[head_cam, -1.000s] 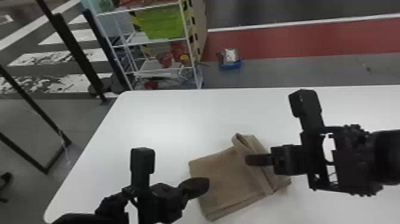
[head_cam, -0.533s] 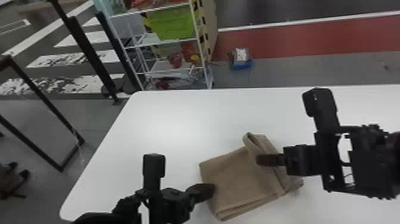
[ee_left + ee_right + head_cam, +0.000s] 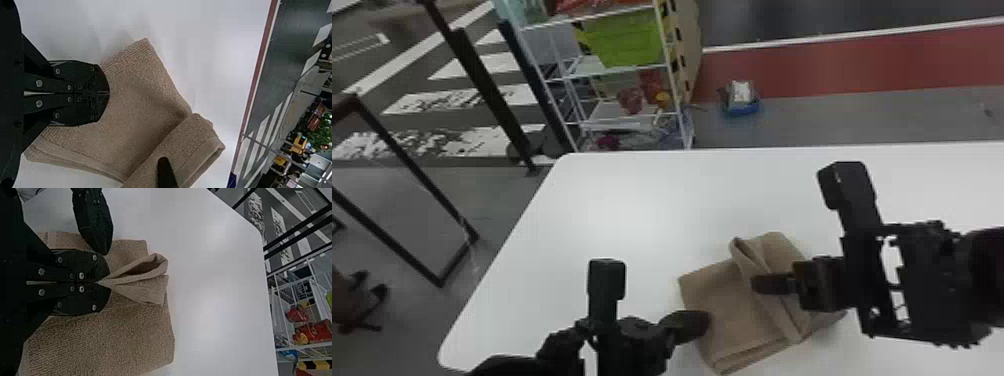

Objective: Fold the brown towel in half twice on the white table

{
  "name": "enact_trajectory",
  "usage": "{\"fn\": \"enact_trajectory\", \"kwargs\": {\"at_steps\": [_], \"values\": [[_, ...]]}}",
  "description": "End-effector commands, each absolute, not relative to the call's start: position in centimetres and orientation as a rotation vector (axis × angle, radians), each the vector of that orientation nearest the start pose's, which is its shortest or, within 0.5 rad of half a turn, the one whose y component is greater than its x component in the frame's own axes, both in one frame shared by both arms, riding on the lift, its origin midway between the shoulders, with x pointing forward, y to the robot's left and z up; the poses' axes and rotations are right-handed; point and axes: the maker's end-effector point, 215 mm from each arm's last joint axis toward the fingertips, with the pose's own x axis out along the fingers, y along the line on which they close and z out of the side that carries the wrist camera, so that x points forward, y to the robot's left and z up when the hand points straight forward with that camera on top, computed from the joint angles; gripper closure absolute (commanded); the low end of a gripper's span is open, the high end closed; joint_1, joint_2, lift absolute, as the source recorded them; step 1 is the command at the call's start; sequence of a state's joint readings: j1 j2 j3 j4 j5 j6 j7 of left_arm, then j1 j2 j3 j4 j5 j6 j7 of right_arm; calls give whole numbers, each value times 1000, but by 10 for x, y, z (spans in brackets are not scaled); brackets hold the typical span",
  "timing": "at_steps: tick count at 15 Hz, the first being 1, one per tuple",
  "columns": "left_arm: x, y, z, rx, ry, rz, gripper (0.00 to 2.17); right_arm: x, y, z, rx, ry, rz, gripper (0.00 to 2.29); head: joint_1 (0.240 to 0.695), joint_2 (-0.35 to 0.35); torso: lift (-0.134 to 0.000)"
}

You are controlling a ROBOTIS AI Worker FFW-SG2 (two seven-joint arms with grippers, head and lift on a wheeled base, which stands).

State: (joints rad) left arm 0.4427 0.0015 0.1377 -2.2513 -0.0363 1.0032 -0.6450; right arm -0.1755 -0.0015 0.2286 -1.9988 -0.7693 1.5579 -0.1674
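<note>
The brown towel [image 3: 727,310] lies partly folded on the white table [image 3: 612,200], a raised fold running across its right part. Over the towel's left edge is my left gripper [image 3: 699,322]. In the left wrist view, the left gripper [image 3: 109,93] has its fingers together over the flat side of the towel [image 3: 137,94], with no cloth visibly pinched. My right gripper [image 3: 757,284] is at the raised fold. The right wrist view shows the right gripper [image 3: 101,282] closed on that gathered fold, where the towel [image 3: 105,340] forms a loop beyond the fingertips.
The two grippers are close together over the towel; the left one [image 3: 94,223] hangs beside the right in the right wrist view. Beyond the table's far edge stand a white wire shelf [image 3: 622,70] with a green bin and a blue container [image 3: 741,107] on the floor.
The head view has turned left. My right gripper has moved left and nearer the robot with the fold, and the left gripper has only moved down, so the gap between them is smaller.
</note>
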Motion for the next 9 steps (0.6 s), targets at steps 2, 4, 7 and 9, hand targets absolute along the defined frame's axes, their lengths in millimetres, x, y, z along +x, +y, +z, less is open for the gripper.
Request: {"fn": "enact_trajectory", "kwargs": {"at_steps": [2, 4, 7, 9], "values": [[361, 172, -458, -217, 743, -463, 2067, 402, 47, -394, 125, 1008, 752, 1447, 695, 313, -124], [359, 167, -456, -219, 741, -475, 2067, 401, 48, -400, 104, 1019, 748, 1447, 695, 316, -124], [355, 162, -453, -229, 737, -489, 2067, 404, 49, -404, 84, 1029, 744, 1447, 695, 315, -124], [352, 155, -454, -231, 738, -503, 2067, 403, 52, -404, 72, 1030, 751, 1447, 695, 311, -124]]}}
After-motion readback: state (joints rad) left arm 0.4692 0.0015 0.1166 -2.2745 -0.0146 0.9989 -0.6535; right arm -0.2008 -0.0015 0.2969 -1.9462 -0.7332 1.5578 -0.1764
